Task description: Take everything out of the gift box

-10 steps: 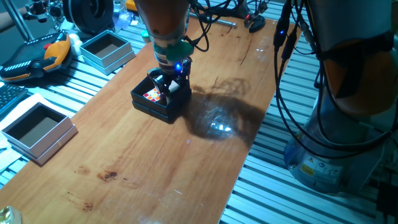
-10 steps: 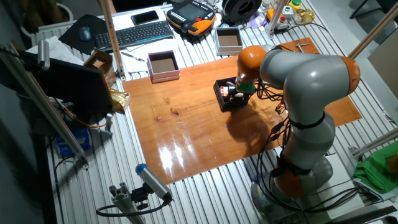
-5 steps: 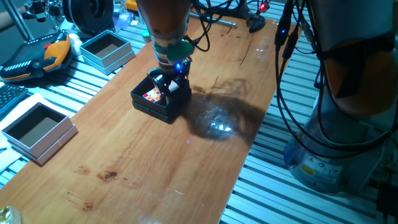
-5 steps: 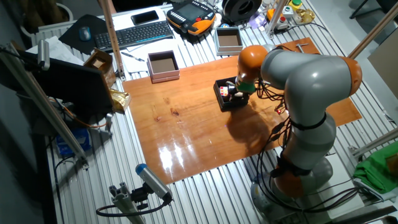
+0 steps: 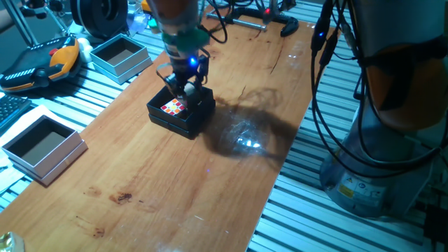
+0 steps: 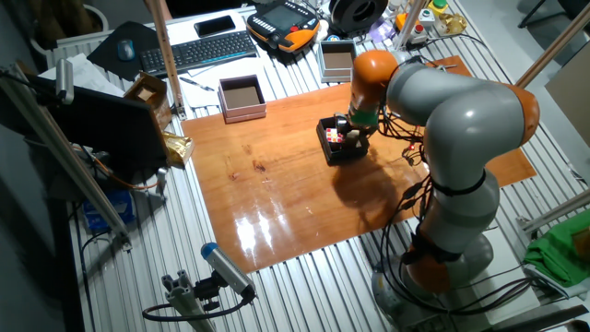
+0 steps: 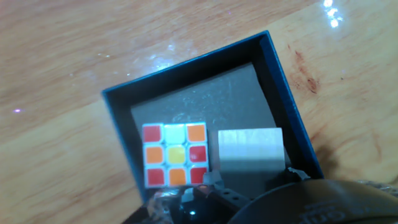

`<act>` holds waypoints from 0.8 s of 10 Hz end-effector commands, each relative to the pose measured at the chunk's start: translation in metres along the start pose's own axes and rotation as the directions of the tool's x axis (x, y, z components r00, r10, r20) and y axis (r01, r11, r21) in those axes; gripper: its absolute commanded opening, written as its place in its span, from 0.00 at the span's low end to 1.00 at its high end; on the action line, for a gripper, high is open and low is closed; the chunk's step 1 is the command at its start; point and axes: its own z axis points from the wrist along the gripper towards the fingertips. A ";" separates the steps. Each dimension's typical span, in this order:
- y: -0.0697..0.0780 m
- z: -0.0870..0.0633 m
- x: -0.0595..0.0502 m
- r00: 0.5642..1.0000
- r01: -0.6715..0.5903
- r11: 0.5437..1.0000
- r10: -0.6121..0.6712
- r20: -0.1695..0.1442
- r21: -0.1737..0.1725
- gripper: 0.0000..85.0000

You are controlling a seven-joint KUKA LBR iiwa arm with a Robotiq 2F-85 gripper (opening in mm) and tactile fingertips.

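Observation:
The small black gift box (image 5: 172, 125) sits on the wooden table; it also shows in the other fixed view (image 6: 337, 156) and fills the hand view (image 7: 186, 65). The multicoloured puzzle cube (image 5: 172, 107) (image 7: 175, 155) lies inside it on the brownish-grey floor. My gripper (image 5: 185, 89) (image 6: 348, 129) hangs just above the box's far side. Its fingers flank the plain grey-beige block (image 5: 187, 89) (image 7: 250, 144) and appear shut on it, holding it a little above the box floor, beside the puzzle cube. The fingertips are mostly hidden at the bottom of the hand view.
Two pale blue-grey open boxes stand to the left, one far (image 5: 120, 56) and one near (image 5: 43, 147). An orange teach pendant (image 5: 42, 66) lies beyond the table's left edge. Cables hang by the robot base (image 5: 364, 140) on the right.
The gripper has risen out of the gift box and shifted slightly left and back, with the grey-beige block between its fingers. The puzzle cube has not moved.

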 end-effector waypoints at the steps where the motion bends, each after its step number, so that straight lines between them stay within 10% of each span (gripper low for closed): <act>1: 0.002 -0.014 0.001 1.000 -0.003 1.000 0.004 -0.008 0.003 0.49; 8: 0.046 -0.059 0.020 0.995 -0.098 0.994 0.099 -0.022 0.040 0.49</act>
